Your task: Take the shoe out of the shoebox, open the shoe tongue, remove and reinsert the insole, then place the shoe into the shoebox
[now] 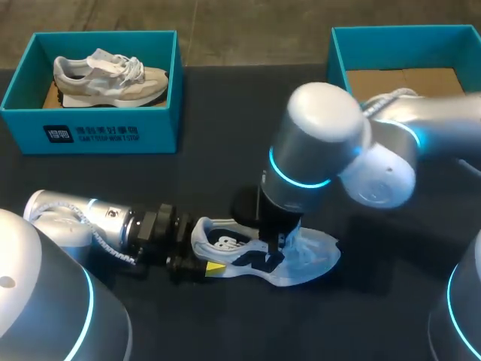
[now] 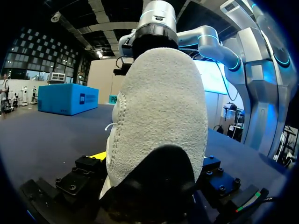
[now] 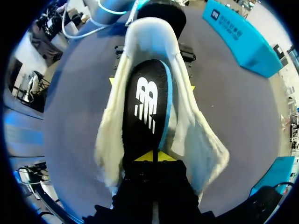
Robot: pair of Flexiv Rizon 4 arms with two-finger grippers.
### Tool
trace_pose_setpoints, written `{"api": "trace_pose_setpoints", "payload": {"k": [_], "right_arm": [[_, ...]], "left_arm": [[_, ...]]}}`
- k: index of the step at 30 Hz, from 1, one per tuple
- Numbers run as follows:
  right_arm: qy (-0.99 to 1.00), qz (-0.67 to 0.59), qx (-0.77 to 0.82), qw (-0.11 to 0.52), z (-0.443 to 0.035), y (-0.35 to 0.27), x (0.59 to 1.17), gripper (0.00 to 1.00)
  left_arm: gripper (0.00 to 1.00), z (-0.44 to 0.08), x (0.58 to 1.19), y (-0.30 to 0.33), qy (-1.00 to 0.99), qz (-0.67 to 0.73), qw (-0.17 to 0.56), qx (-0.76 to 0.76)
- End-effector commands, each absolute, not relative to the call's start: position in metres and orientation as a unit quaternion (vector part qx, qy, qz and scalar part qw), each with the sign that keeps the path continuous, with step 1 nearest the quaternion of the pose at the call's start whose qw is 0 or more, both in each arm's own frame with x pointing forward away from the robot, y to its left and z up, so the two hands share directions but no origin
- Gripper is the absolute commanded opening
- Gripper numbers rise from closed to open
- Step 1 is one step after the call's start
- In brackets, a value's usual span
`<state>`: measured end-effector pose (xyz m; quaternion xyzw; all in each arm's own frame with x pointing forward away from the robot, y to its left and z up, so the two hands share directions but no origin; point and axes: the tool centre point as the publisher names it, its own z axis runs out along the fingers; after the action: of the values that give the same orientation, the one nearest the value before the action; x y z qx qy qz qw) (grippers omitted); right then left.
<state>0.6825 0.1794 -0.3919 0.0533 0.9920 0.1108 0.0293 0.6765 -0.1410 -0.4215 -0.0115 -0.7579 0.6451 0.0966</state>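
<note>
Sneaker point(image 1: 308, 256) is out of the box, lying on the desk point(image 1: 225, 173). Left end effector point(image 1: 197, 259) is clamped on its heel. Right end effector point(image 3: 154, 156) has its tips pinched narrow on the insole point(image 3: 147, 102), which sits tilted inside. Looks like the insole step; next it needs seating flat, I'd say.

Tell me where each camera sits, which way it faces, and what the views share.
Head view: fixed above and behind, looking down on the table; left gripper and right gripper meet at the shoe.
Left wrist view: on the left arm, facing the shoe's heel; right arm beyond.
Right wrist view: on the right arm, looking down at the insole; its yellow-tipped fingers show.
Shared: all three show the shoe.
</note>
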Motion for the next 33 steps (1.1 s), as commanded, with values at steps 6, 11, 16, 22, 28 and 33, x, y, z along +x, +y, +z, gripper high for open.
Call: {"api": "trace_pose_setpoints", "payload": {"k": [6,11,16,22,28,33], "right_arm": [[0.979,0.181,0.042,0.08,-0.373,0.157,0.674,0.0],[0.975,0.201,0.033,0.092,-0.366,0.157,0.678,0.0],[0.969,0.223,0.022,0.106,-0.359,0.157,0.68,0.0],[0.96,0.252,0.001,0.124,-0.347,0.158,0.684,0.0],[0.957,0.258,-0.011,0.133,-0.335,0.164,0.689,0.0],[0.955,0.267,-0.026,0.13,-0.332,0.171,0.695,0.0]], "left_arm": [[0.0,-0.422,0.677,-0.141,-0.758,0.645,0.096,-0.01],[0.0,-0.422,0.677,-0.141,-0.758,0.645,0.096,-0.01],[0.0,-0.422,0.677,-0.141,-0.758,0.645,0.096,-0.01],[0.0,-0.422,0.677,-0.141,-0.758,0.645,0.096,-0.01],[0.0,-0.422,0.677,-0.141,-0.758,0.645,0.096,-0.01],[0.0,-0.422,0.677,-0.141,-0.758,0.645,0.096,-0.01]]}}
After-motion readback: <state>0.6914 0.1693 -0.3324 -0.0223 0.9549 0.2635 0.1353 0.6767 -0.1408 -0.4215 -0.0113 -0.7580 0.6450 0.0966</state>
